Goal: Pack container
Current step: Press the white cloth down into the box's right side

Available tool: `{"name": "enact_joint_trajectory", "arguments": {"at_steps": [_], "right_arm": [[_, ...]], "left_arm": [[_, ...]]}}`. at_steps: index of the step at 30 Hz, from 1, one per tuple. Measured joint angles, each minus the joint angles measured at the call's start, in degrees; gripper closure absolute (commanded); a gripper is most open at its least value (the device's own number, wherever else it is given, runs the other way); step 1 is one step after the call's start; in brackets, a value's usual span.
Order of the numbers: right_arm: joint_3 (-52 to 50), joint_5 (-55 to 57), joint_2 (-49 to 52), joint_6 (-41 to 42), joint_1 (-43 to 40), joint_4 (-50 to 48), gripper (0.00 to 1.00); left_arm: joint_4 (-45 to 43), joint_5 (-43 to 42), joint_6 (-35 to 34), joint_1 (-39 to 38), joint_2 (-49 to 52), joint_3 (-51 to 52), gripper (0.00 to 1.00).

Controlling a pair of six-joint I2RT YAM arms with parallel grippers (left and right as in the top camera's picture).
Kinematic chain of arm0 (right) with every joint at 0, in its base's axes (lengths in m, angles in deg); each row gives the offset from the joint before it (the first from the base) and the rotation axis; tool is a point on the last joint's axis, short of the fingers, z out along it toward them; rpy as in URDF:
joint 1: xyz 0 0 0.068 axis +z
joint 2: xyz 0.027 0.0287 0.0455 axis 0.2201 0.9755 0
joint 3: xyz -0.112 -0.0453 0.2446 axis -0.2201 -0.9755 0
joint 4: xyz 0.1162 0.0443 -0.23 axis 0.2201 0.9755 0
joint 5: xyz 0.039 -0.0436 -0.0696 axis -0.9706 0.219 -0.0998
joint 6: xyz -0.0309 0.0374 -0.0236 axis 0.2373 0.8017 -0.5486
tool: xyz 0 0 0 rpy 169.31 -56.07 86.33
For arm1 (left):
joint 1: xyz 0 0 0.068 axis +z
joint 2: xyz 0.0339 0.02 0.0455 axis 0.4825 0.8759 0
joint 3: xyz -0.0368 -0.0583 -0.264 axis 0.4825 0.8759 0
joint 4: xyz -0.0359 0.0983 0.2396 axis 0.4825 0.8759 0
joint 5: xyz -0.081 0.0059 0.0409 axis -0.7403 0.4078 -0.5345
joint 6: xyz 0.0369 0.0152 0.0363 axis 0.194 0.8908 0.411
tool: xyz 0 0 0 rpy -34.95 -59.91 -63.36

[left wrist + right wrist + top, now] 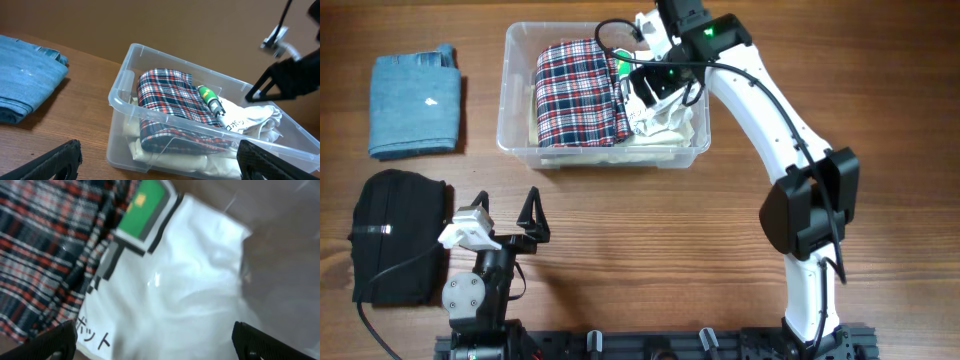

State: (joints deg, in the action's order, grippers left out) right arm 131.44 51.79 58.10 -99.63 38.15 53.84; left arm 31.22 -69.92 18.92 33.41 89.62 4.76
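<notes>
The clear plastic container (pixel 520 135) stands at the back middle of the table, also in the left wrist view (pixel 120 92). It holds a folded plaid cloth (pixel 578 90), a cream cloth (pixel 665 150) beneath, and a white printed garment (pixel 660 118) with a green patch (pixel 145 207). My right gripper (pixel 655 95) is open, inside the container just above the white garment (pixel 185 295). My left gripper (pixel 510 215) is open and empty near the table's front, in front of the container.
Folded blue jeans (pixel 415 105) lie at the back left, also in the left wrist view (pixel 25 85). A black folded garment (pixel 395 235) lies at the front left beside the left arm's base.
</notes>
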Motion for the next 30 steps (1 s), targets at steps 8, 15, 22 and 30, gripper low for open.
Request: {"name": "enact_joint_trajectory", "arguments": {"at_steps": [8, 15, 22, 30], "right_arm": [[0.68, -1.05, 4.44, 2.58, 0.81, 9.31, 0.00], [1.81, -1.68, 11.23, 2.58, 2.47, 6.49, 0.00], [3.61, -1.68, 11.32, 2.60, 2.38, 9.38, 0.00], [7.87, -1.66, 2.54, 3.69, 1.46, 16.02, 0.00]], "left_arm": [[0.00, 0.00, 0.00, 0.00, 0.00, 0.00, 0.00], [0.00, 0.00, 0.00, 0.00, 0.00, 0.00, 0.00], [0.00, 0.00, 0.00, 0.00, 0.00, 0.00, 0.00], [0.00, 0.00, 0.00, 0.00, 0.02, 0.00, 0.00]]}}
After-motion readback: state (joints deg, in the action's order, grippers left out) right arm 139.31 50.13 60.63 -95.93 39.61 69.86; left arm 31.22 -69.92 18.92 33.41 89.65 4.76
